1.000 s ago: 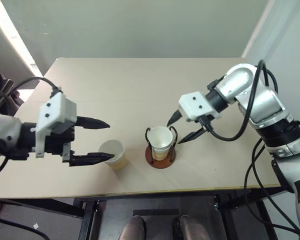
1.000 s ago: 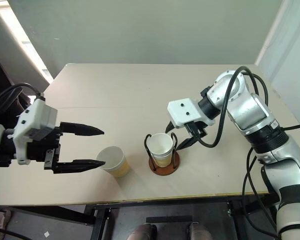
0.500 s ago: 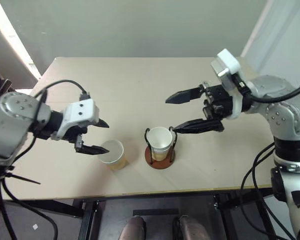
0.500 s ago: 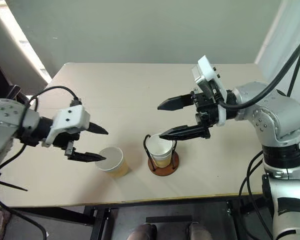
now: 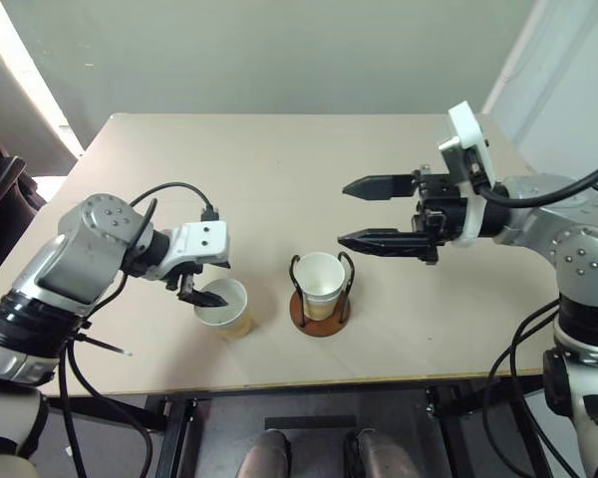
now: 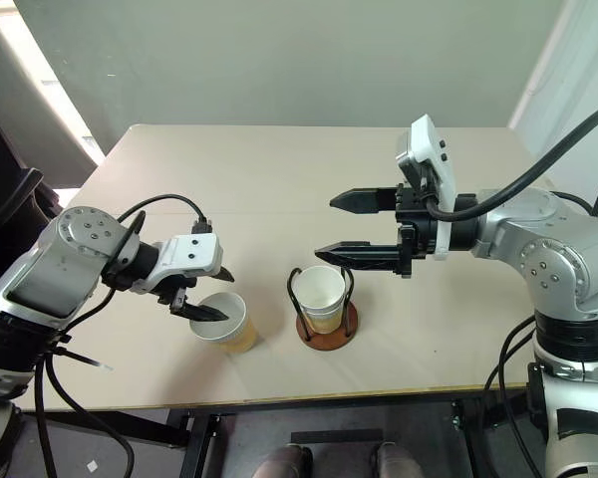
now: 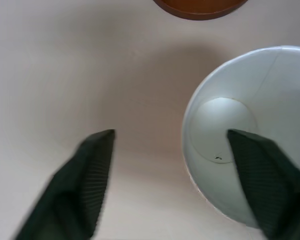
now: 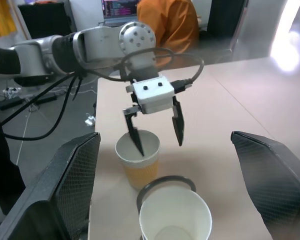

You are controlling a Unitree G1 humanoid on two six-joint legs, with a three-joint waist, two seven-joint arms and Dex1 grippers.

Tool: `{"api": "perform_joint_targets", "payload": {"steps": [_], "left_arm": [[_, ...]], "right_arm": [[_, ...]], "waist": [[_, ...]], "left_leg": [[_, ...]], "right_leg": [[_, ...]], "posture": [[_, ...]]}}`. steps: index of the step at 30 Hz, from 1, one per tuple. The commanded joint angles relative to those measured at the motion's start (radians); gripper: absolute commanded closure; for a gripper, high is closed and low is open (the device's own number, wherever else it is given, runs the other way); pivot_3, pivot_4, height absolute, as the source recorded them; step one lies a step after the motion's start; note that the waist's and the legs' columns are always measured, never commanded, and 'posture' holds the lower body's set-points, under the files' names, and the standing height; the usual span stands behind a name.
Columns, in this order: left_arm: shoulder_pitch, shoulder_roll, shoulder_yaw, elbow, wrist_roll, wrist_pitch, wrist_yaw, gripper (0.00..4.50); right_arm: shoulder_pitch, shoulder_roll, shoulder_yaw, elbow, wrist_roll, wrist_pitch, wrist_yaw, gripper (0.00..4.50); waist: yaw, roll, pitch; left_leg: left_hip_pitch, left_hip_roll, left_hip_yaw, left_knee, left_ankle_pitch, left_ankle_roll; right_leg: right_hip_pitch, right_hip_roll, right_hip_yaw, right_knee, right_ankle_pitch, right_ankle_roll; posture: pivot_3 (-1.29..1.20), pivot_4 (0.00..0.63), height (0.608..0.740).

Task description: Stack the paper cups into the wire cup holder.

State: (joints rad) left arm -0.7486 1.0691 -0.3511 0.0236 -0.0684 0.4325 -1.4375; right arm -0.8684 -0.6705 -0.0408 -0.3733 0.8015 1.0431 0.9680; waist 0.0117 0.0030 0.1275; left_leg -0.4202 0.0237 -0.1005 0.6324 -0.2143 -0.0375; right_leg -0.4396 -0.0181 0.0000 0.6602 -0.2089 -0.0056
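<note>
Two cup positions near the counter's (image 5: pixel 279 149) front edge, all upright, mouths up: loose paper cup (image 5: pixel 225 307), and the stacked cups (image 5: pixel 320 283) in the wire cup holder (image 5: pixel 320 311). No writing legible. Your left gripper (image 5: pixel 207 284) jaws apart, straddling the loose cup's rim. Right gripper (image 5: pixel 361 213) jaws wide apart, empty, above the holder.

A beige table (image 5: pixel 279 169) with a pale edge stands before a plain grey-green wall (image 5: pixel 279 50). Bright daylight falls along the room's left side. Beneath the table's front edge, dark metal framing (image 5: pixel 179 428) and grey floor (image 5: pixel 120 453) show. Behind, a person in orange (image 8: pixel 167 20) sits at a screen (image 8: pixel 119 9)
</note>
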Motion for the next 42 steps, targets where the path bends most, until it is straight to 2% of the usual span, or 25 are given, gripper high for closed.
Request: {"api": "perform_joint_targets", "payload": {"steps": [1,7,8,10,12,15,18,20,24,29,35,42], "left_arm": [[-0.027,0.0,0.02,-0.013,0.011,-0.017,-0.027,2.02],[-0.044,0.017,0.054,0.003,0.006,-0.058,-0.072,4.25],[-0.054,0.019,0.067,0.012,-0.003,-0.07,-0.083,4.48],[-0.135,0.019,0.136,0.047,-0.082,-0.092,-0.147,4.48],[-0.259,0.023,0.151,0.102,-0.181,-0.122,-0.175,4.48],[-0.436,-0.012,0.096,0.193,-0.299,-0.166,-0.177,4.48],[-0.535,-0.04,0.016,0.235,-0.42,-0.194,-0.177,4.48],[-0.602,-0.069,-0.061,0.253,-0.5,-0.21,-0.177,4.48],[-0.716,-0.155,-0.241,0.35,-0.522,-0.307,-0.177,4.48],[-0.786,-0.251,-0.383,0.456,-0.534,-0.403,-0.177,4.48],[-0.795,-0.293,-0.491,0.491,-0.541,-0.478,-0.177,4.48],[-0.795,-0.338,-0.526,0.544,-0.519,-0.539,-0.177,4.48]], "right_arm": [[0.0,-0.017,-0.021,-0.038,0.021,-0.007,-0.022,0.14],[0.005,-0.031,-0.012,-0.034,0.012,-0.023,-0.028,0.14],[0.007,-0.035,-0.013,-0.035,0.014,-0.021,-0.025,0.14],[0.04,-0.092,-0.043,-0.063,0.061,0.003,0.031,0.14],[0.091,-0.185,-0.087,-0.072,0.084,0.0,0.101,0.14],[0.151,-0.287,-0.169,-0.034,0.083,-0.038,0.149,0.14],[0.182,-0.326,-0.22,-0.019,0.097,-0.064,0.163,0.14],[0.21,-0.35,-0.249,-0.013,0.087,-0.083,0.165,0.14],[0.242,-0.376,-0.279,-0.02,0.084,-0.105,0.142,0.14],[0.272,-0.389,-0.3,-0.064,0.109,-0.096,0.106,0.14],[0.311,-0.412,-0.348,-0.11,0.15,-0.071,0.059,0.14],[0.329,-0.435,-0.353,-0.128,0.173,-0.071,0.017,0.14]], "waist": [[0.0,0.0,0.0],[0.001,0.0,0.0],[0.001,0.0,0.0],[0.003,0.0,0.0],[0.014,-0.001,0.0],[0.029,-0.001,0.0],[0.025,0.006,-0.004],[0.022,0.005,-0.003],[0.021,0.006,-0.002],[0.021,0.006,-0.002],[0.021,0.007,-0.001],[0.026,0.007,-0.001]], "left_leg": [[0.0,0.0,0.0,0.0,0.0,0.0],[0.0,0.0,0.0,0.001,0.0,0.001],[0.0,0.0,0.0,0.001,0.0,0.001],[0.0,0.0,0.0,0.001,0.0,0.001],[-0.003,0.001,-0.001,0.003,0.001,0.001],[-0.009,0.0,-0.004,0.007,0.0,0.003],[-0.011,-0.002,-0.001,0.009,-0.004,0.008],[-0.011,-0.002,0.001,0.013,-0.006,0.011],[-0.014,-0.001,0.002,0.019,-0.007,0.013],[-0.017,-0.001,0.005,0.025,-0.009,0.017],[-0.019,-0.002,0.008,0.033,-0.011,0.019],[-0.021,-0.007,0.008,0.037,-0.011,0.019]], "right_leg": [[0.0,0.0,0.0,0.0,0.0,0.0],[0.0,0.0,0.0,0.0,0.001,0.002],[0.0,0.0,0.0,0.0,0.001,0.002],[0.0,0.0,0.0,0.0,0.001,0.002],[0.0,0.002,0.0,-0.001,0.001,0.003],[-0.001,0.002,0.0,-0.005,0.003,0.005],[0.0,0.001,0.003,-0.014,0.007,0.012],[0.003,0.0,0.004,-0.014,0.007,0.014],[0.002,0.0,0.004,-0.016,0.01,0.018],[0.003,0.0,0.005,-0.016,0.011,0.023],[0.004,0.0,0.007,-0.017,0.01,0.03],[0.005,-0.002,0.012,-0.017,0.007,0.039]], "posture": [[0.0,0.15,0.74],[0.0,0.15,0.74],[0.0,0.15,0.74],[0.0,0.15,0.74],[0.0,0.15,0.74],[0.0,0.15,0.74],[0.0,0.15,0.74],[0.0,0.15,0.74],[0.0,0.15,0.74],[0.0,0.15,0.74],[0.0,0.15,0.74],[0.0,0.15,0.74]]}}
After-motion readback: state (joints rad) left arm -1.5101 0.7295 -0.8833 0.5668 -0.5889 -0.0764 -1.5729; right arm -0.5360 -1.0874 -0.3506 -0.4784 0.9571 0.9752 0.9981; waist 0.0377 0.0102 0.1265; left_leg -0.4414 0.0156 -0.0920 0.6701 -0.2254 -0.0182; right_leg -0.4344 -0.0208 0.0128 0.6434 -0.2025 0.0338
